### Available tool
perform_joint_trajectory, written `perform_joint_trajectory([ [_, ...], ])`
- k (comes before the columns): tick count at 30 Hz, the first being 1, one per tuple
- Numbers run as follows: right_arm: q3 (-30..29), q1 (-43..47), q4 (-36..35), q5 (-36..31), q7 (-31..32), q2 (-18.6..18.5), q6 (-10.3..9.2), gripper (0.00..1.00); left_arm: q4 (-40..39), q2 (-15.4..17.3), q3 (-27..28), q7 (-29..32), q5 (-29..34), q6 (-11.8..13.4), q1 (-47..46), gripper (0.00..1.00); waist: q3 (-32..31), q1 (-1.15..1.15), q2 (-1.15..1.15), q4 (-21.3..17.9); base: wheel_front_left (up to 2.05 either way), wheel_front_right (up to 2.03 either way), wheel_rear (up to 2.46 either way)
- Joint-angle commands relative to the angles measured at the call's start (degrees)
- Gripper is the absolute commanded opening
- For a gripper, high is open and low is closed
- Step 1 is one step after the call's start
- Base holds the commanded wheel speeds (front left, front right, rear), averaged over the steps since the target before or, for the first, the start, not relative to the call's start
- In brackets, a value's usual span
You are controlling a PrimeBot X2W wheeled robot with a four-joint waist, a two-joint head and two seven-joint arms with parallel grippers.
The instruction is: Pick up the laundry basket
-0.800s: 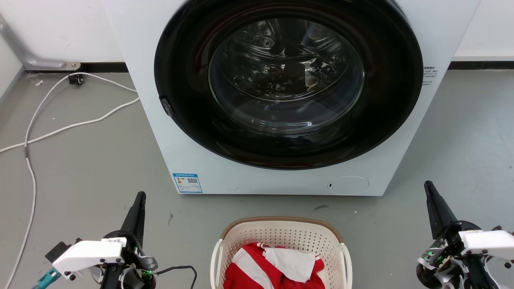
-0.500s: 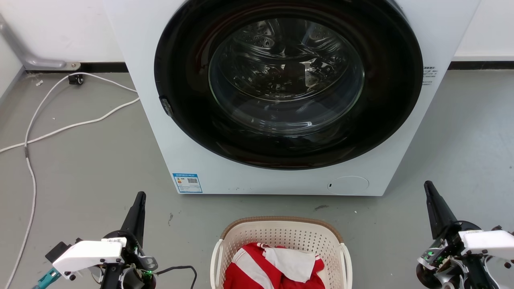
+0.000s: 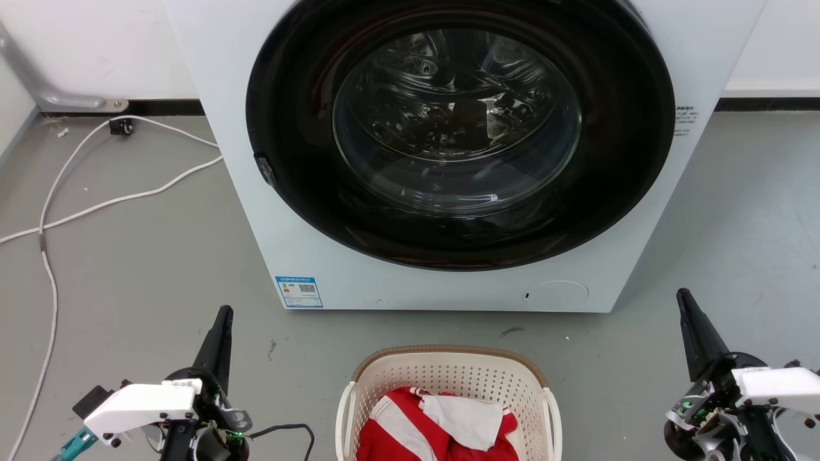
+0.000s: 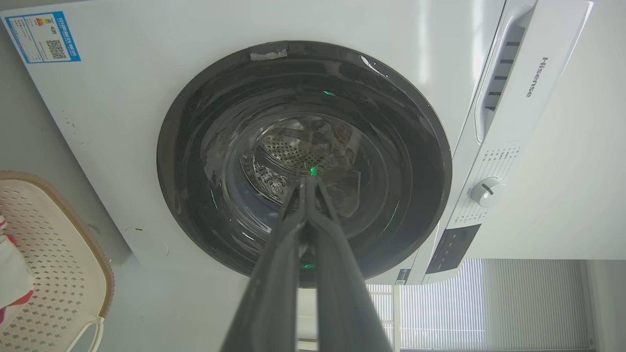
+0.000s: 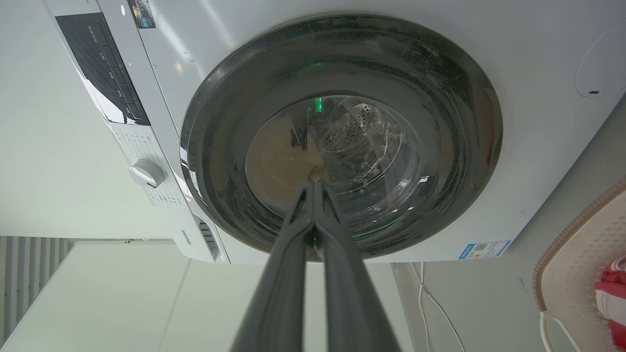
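Washing machine (image 3: 448,288) first: a white front-loader standing against the wall. Its round, dark-framed glass door (image 3: 458,121) is closed, with the perforated steel drum visible behind the glass. Whether anything lies in the drum I cannot tell through the reflections. Near it on the floor, at the bottom middle of the head view, sits the laundry basket (image 3: 448,374), cream perforated plastic with a brown rim and white side handles, not touching the machine. In it lies a red-and-white striped garment (image 3: 394,426) with a white cloth (image 3: 467,419) on top. The left gripper (image 3: 223,314) and right gripper (image 3: 683,296) are well apart from the basket on either side. Each has its two dark fingers pressed together on nothing and points toward the machine. The grey floor (image 3: 128,275) is smooth, and a white cable (image 3: 96,205) trails over it left of the machine toward the foot of the white wall (image 3: 96,45)
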Motion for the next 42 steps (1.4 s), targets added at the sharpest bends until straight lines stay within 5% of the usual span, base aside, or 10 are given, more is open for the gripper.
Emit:
perform_joint_trajectory([
  [1, -0.1, -0.6, 0.0, -0.2, 0.2, 0.2, 0.00, 0.00, 0.1, 0.0, 0.2, 0.3, 0.2, -0.2, -0.6, 0.00, 0.0, 0.00, 0.00, 0.0, 0.00, 0.00, 0.00],
  [8, -0.1, -0.6, 0.0, -0.3, 0.2, 0.2, 0.00, 0.00, 0.1, -0.1, 0.2, 0.3, 0.3, -0.2, -0.6, 0.00, 0.0, 0.00, 0.00, 0.0, 0.00, 0.00, 0.00],
  [9, 0.0, 0.1, 0.1, 0.0, 0.0, 0.0, 0.00, 1.00, 0.2, -0.1, 0.0, 0.1, 0.0, 0.0, 0.1, 1.00, 0.0, 0.00, 0.00, 0.0, 0.00, 0.00, 0.00],
  [28, 1.4, 2.3, -0.6, -6.7, -4.5, 0.2, -0.01, 1.00, -1.1, -0.4, 2.0, -4.3, 7.0, 0.0, 2.9, 1.00, 0.1, 0.00, 0.00, -0.1, 0.00, 0.00, 0.00],
  [42, -0.5, 1.1, -6.8, -27.5, -7.8, 0.2, 0.00, 1.00, -5.2, -0.4, 6.4, -7.6, 18.9, 2.8, 2.4, 1.00, 0.2, 0.00, 0.00, -0.1, 0.00, 0.00, 0.00],
])
